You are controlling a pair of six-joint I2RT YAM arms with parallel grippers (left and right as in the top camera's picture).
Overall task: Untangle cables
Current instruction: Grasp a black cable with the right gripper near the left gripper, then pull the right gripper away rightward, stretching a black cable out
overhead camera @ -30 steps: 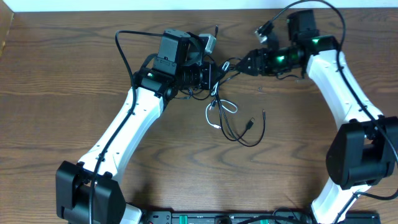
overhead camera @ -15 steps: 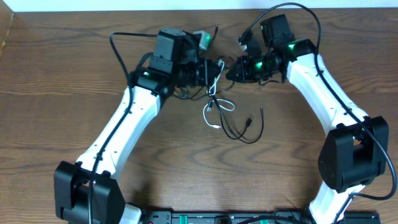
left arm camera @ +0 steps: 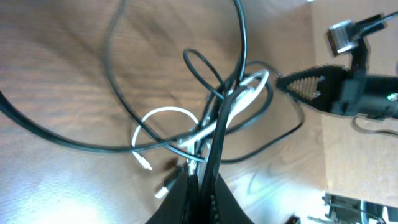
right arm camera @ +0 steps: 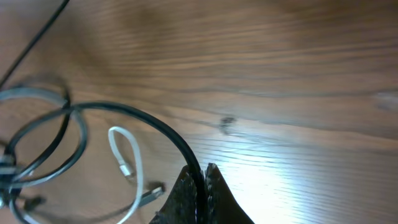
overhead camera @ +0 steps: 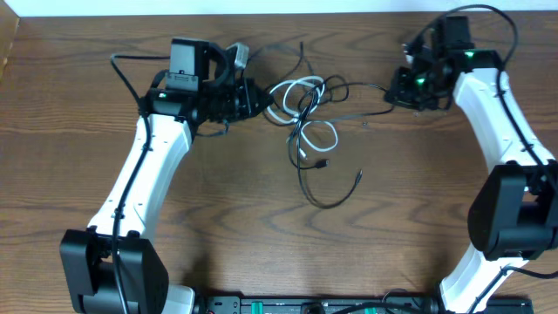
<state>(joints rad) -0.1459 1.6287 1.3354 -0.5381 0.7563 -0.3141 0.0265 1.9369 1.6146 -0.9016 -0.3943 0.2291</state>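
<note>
1. The left gripper (left arm camera: 200,186) is pinched tight on the cables (overhead camera: 305,103) near the middle of the table (overhead camera: 261,253). Its wrist view shows a black strand and a white strand both running into its fingertips, though I cannot tell if both are truly clamped.
2. The right gripper (right arm camera: 202,183) is closed narrow on the black cable (right arm camera: 163,129) alone, far right, well apart from the left one.
3. The two grips sit on opposite sides, probably so the knot is stretched between them and its crossings open out.
4. The white cable (left arm camera: 252,83) loops through the middle of the tangle, and one loop lies slack toward the near side.
5. A long black loop trails loose on the wood toward the front, so its small plug ends are free to slide out.
6. The strands cross several times, so the job looks far from done.
</note>
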